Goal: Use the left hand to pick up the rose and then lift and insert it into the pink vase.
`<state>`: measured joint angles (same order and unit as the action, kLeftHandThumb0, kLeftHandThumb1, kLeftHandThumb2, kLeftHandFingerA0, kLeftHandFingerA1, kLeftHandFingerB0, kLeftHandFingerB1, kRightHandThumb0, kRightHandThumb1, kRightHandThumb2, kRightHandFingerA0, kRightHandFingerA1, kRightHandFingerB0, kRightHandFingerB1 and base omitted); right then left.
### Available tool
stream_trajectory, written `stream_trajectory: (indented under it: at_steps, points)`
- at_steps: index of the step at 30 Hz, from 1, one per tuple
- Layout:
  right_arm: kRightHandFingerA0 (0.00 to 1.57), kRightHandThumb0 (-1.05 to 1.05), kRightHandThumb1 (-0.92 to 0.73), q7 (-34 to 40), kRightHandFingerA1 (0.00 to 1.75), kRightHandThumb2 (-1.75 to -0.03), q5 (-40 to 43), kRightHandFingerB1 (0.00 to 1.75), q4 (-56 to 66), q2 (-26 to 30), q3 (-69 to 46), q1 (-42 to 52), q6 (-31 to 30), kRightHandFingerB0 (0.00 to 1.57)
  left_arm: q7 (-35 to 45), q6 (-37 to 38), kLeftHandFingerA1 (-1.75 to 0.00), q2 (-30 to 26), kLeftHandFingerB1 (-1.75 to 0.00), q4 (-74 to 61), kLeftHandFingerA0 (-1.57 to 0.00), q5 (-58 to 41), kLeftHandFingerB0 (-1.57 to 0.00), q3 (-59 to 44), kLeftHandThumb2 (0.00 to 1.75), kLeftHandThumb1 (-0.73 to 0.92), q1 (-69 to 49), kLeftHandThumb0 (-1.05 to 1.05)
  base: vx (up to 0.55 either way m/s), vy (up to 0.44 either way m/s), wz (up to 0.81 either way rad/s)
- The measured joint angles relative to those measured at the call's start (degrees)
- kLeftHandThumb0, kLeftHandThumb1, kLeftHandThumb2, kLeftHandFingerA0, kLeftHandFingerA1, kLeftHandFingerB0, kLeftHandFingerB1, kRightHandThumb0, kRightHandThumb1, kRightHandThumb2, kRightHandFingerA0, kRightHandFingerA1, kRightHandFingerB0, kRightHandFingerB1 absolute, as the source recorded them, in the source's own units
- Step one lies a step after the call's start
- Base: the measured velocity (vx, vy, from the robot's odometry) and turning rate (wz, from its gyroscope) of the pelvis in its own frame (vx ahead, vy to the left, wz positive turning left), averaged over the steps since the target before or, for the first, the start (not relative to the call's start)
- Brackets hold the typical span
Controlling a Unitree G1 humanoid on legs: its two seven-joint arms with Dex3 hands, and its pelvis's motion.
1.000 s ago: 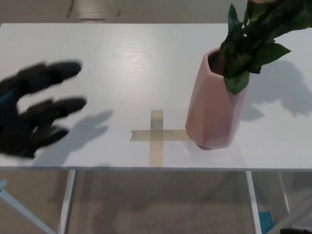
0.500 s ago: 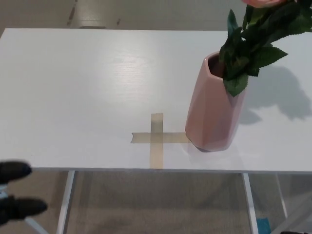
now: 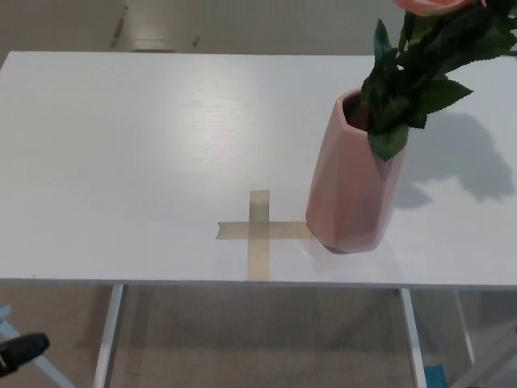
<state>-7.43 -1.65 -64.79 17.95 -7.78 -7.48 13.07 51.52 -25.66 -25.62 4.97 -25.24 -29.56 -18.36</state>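
Only a black tip of the left hand (image 3: 23, 349) shows, low at the picture's left edge, below the white bench (image 3: 145, 162); whether its fingers are apart or together I cannot tell. The right hand is out of sight. The pink-bloomed rose with green leaves (image 3: 416, 69) stands in the faceted pink ceramic vase (image 3: 353, 182), just beside a tan tape cross (image 3: 259, 231). Insertion looks finished; the hand should stay well apart from the vase and avoid nudging it.

I had one head view only, looking steeply down at the white table (image 3: 121, 162), near edge and legs included.
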Motion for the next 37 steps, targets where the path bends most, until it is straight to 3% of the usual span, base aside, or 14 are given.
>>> stream_trajectory:
  at_steps: [2,3,9,19,20,30,31,32,33,34,37]
  points:
    - [0.54,-0.26,-0.64,0.00,0.47,-0.58,0.01,0.42,-0.01,0.00,-0.01,0.00,0.00,0.47,-1.74,1.88,-0.53,-0.02,-0.44,3.50,-0.43,1.87,-0.26,2.43,0.81,0.40,0.17,-0.54,0.00,0.000,0.00]
    - [0.53,-0.26,-0.64,0.00,0.47,-0.58,0.01,0.42,-0.02,0.00,-0.01,0.00,0.00,0.47,-2.78,3.00,-0.34,-0.04,-0.32,5.62,-0.36,2.95,-0.33,3.90,0.57,0.54,0.27,-0.60,0.00,0.000,0.00]
    - [0.53,-0.26,-0.64,-0.01,0.47,-0.58,0.02,0.42,-0.19,0.02,-0.12,0.14,0.00,0.48,-8.54,8.35,-0.32,-0.15,-0.30,17.96,-0.29,7.99,-0.28,9.23,0.58,0.57,3.09,-0.62,0.00,0.000,0.00]
    - [0.54,-0.26,-0.64,0.00,0.47,-0.58,0.02,0.43,-1.38,0.16,-0.28,0.90,0.01,0.48,-18.64,14.86,-0.32,-0.18,-0.31,40.53,-0.30,13.69,-0.31,14.97,0.60,0.65,12.14,-0.66,0.00,0.000,0.00]
    - [0.53,-0.26,-0.64,0.00,0.47,-0.58,0.02,0.43,-1.62,0.23,-0.35,0.94,0.01,0.48,-20.40,16.21,-0.33,-0.21,-0.30,43.45,-0.31,14.76,-0.29,16.06,0.63,0.73,13.44,-0.70,0.00,0.000,0.00]
    - [0.53,-0.26,-0.64,0.07,0.47,-0.58,0.06,0.43,-1.61,0.25,-0.48,0.65,0.02,0.48,-30.82,22.78,-0.34,-0.79,-0.32,54.58,-0.35,18.42,-0.33,18.06,0.65,0.81,20.15,-0.70,0.00,0.000,0.00]
    - [0.53,-0.25,-0.65,0.09,0.47,-0.58,0.07,0.43,-1.61,0.25,-0.54,0.52,0.02,0.47,-32.04,23.38,-0.47,-0.94,-0.46,55.84,-0.30,18.53,-0.30,17.88,1.01,0.71,21.01,-0.79,0.00,0.000,0.00]
    - [0.53,-0.25,-0.65,0.10,0.47,-0.58,0.10,0.43,-1.62,0.25,-0.66,0.36,0.00,0.47,-33.14,23.86,-0.47,-1.06,-0.46,56.87,-0.30,18.56,-0.30,17.50,1.01,0.71,21.78,-0.79,0.00,0.000,0.00]
    - [0.52,-0.25,-0.65,0.09,0.47,-0.59,0.13,0.43,-1.64,0.26,-0.82,0.20,-0.03,0.47,-33.92,24.05,-0.35,-1.11,-0.35,57.50,-0.35,18.51,-0.38,17.07,0.64,0.76,22.39,-0.68,0.00,0.000,0.00]
    - [0.51,-0.25,-0.65,0.08,0.47,-0.59,0.23,0.43,-1.65,0.28,-1.28,-0.19,-0.15,0.47,-35.10,24.31,-0.46,-1.17,-0.48,58.49,-0.26,18.32,-0.34,15.92,0.96,0.66,23.47,-0.76,0.00,0.000,0.00]
    - [0.51,-0.25,-0.65,0.09,0.47,-0.59,0.56,0.43,-1.63,0.45,-2.38,-1.62,-0.70,0.47,-37.46,24.59,-0.46,-1.18,-0.48,60.21,-0.26,17.43,-0.34,12.39,0.96,0.66,26.21,-0.76,0.00,0.000,0.00]
